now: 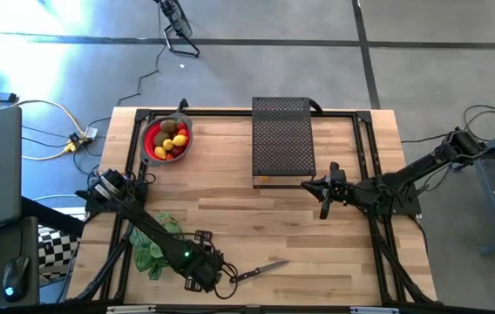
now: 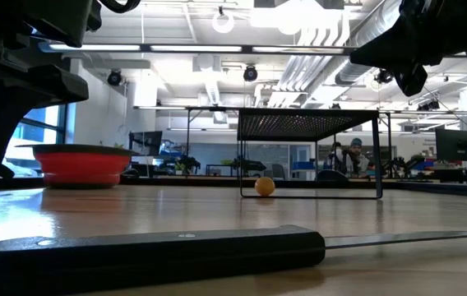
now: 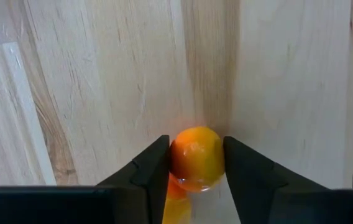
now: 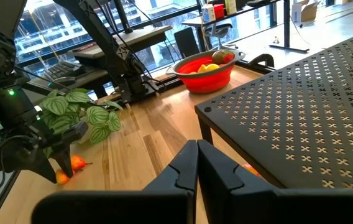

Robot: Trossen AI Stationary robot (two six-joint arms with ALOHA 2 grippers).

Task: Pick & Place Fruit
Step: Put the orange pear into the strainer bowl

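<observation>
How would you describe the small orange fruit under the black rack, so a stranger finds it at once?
Look at the black perforated rack at the table's far edge. Beneath it, on the wood, lies a small orange fruit. It lies alone there, while most other fruit fills the red bowl.

Bright, even light fills the scene, coming from ceiling strip lamps [image 2: 217, 48] and big windows [image 4: 52, 31] beyond the tabletop [image 1: 256, 235]. Window glare washes the floor [image 1: 21, 52] pale blue. Close to the level camera, the knife handle [image 2: 147, 256] is blurred and dark. A browner board streaks the wood above the orange fruit [image 3: 196, 155].
</observation>
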